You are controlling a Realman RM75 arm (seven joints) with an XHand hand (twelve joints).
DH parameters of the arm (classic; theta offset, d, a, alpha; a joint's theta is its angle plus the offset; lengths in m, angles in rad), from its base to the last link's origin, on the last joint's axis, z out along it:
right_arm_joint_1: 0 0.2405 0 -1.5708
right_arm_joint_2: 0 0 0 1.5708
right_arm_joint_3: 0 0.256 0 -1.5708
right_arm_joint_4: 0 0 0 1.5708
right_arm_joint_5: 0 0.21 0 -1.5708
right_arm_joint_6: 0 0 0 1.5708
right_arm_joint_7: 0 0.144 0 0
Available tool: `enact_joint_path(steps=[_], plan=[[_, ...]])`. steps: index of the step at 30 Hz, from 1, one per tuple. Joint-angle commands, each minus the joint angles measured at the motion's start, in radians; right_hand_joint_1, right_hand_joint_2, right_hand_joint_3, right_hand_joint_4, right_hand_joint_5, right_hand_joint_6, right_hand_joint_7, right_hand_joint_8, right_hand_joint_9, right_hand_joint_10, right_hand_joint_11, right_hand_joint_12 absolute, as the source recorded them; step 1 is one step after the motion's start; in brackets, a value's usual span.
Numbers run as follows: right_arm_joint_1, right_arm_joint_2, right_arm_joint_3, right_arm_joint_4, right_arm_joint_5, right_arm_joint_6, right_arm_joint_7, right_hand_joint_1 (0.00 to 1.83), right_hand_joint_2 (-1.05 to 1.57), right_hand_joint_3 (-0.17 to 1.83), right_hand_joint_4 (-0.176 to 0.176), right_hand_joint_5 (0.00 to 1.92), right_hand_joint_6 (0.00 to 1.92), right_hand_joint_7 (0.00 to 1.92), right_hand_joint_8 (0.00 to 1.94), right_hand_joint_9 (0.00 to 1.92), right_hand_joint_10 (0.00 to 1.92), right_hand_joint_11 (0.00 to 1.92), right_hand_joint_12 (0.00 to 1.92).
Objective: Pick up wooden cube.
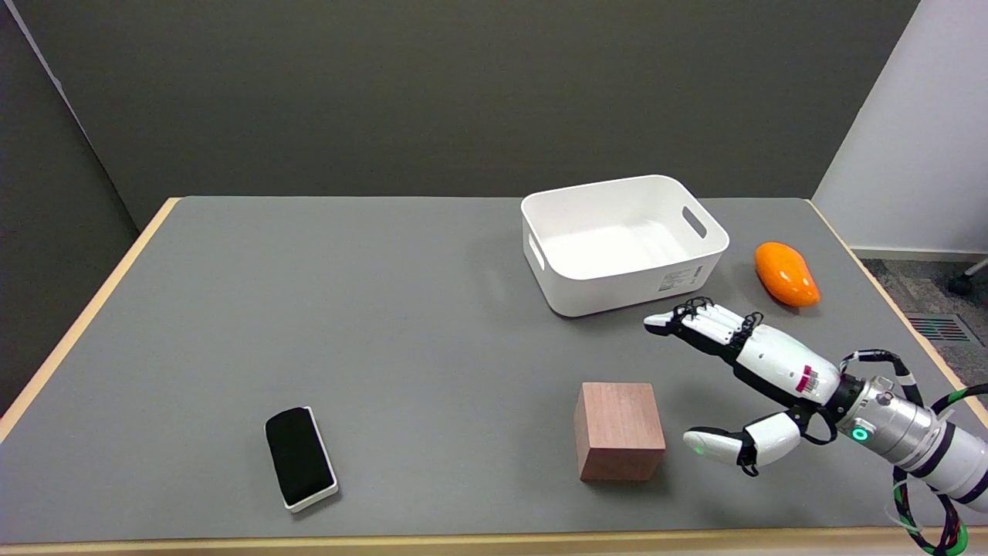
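The wooden cube [620,431] sits on the grey table [309,324], near its front edge and right of centre, with its top face and 1 front face showing a reddish-brown grain. The right hand [741,378] reaches in from the lower right and hangs just beside the cube's right side, not touching it. Its fingers [698,320] stretch out together toward the upper left, above and behind the cube's right edge, while the thumb [714,444] points left at a lower level, close to the cube's right face, with a small green light near its tip. The hand is spread wide and holds nothing. A white bin [698,266] stands behind the cube toward the far right of the table, with handle slots in its walls. An orange object [786,274] lies to the right of the bin. A black eraser with a white base [299,457] lies well apart, at the front left.
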Motion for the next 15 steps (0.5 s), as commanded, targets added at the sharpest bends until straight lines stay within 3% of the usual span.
enact_joint_path(steps=[1,12,15], plan=[[-0.035,0.0,0.003,0.118,-0.057,-0.087,-0.002,0.5,0.57,0.75,-0.176,0.05,0.33,0.16,0.4,0.01,0.74,0.0,0.95],[-0.069,-0.002,-0.019,0.234,-0.213,-0.275,0.005,0.52,0.57,0.74,-0.176,0.02,0.31,0.11,0.36,0.0,0.59,0.0,0.88],[-0.073,-0.006,-0.032,0.267,-0.263,-0.333,0.004,0.52,0.5,0.87,-0.176,0.04,0.21,0.04,0.44,0.0,0.54,0.0,0.86]])
